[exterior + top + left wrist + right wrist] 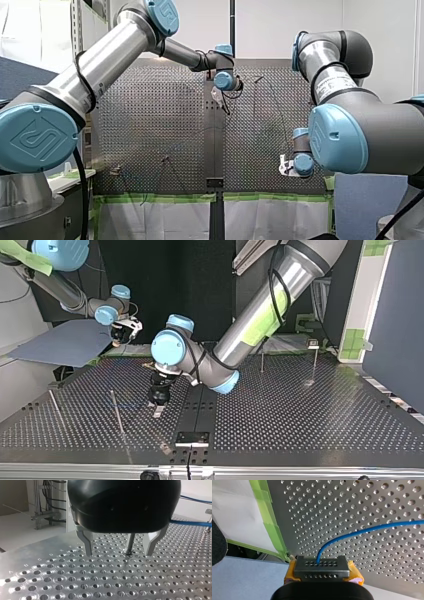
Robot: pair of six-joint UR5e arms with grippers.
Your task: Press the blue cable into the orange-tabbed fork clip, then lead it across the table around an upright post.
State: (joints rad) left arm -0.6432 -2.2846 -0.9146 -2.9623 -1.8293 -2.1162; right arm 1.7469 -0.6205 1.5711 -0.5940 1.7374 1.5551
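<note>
Front on, the left arm (pixel 115 55) stretches over the table (pixel 150 125); top view, the left gripper (pixel 160 396) hangs low; its wrist view alone shows fingers (pixel 86 541) released astride the upright post (pixel 129 543), blue cable (pixel 190 523) clear of it; right wrist view, the right gripper (pixel 321 566) clenches a metal block that the cable runs into.

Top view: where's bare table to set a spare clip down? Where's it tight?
Bare: the table at the view's right, from the dark middle strip to the edge, on the camera's side of two posts. Tight: left of the strip, where my left claw straddles a post, the cable runs beside it, and two rods stand.
</note>
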